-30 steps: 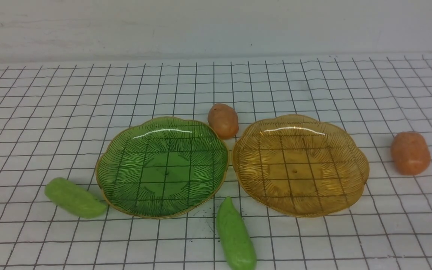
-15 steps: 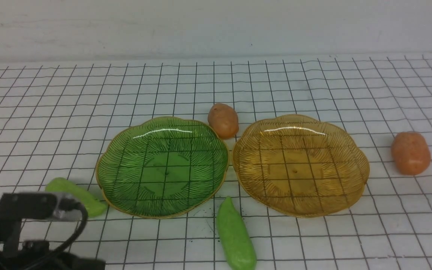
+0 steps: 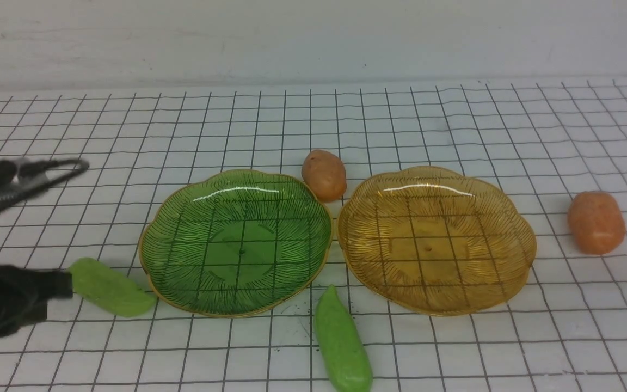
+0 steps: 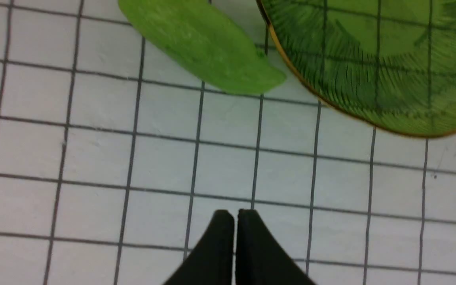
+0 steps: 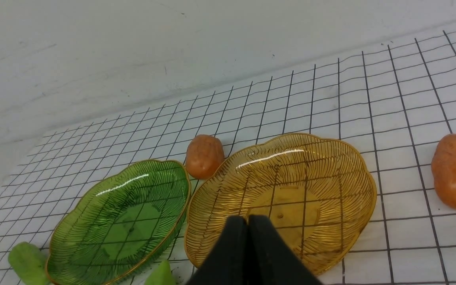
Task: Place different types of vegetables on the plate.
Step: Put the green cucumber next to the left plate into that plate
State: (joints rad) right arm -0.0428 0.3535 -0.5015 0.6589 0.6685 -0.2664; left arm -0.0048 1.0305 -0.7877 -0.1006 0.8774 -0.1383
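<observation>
A green plate (image 3: 235, 242) and an amber plate (image 3: 436, 239) sit side by side, both bare. One light-green cucumber (image 3: 109, 287) lies left of the green plate; it also shows in the left wrist view (image 4: 204, 43). A second cucumber (image 3: 342, 343) lies in front, between the plates. One potato (image 3: 324, 175) lies behind the gap between the plates, another (image 3: 595, 221) right of the amber plate. My left gripper (image 4: 235, 215) is shut and empty, hovering near the left cucumber. My right gripper (image 5: 247, 221) is shut and empty, showing only in its wrist view.
The left arm's black body (image 3: 3, 296) and cable (image 3: 25, 174) fill the left edge of the front view. A white wall (image 3: 313, 38) bounds the gridded table at the back. The green plate's rim (image 4: 331, 103) lies close beside the left cucumber.
The left arm came into view at the lower left and its gripper came down near the left cucumber. The vegetables and plates have not moved.
</observation>
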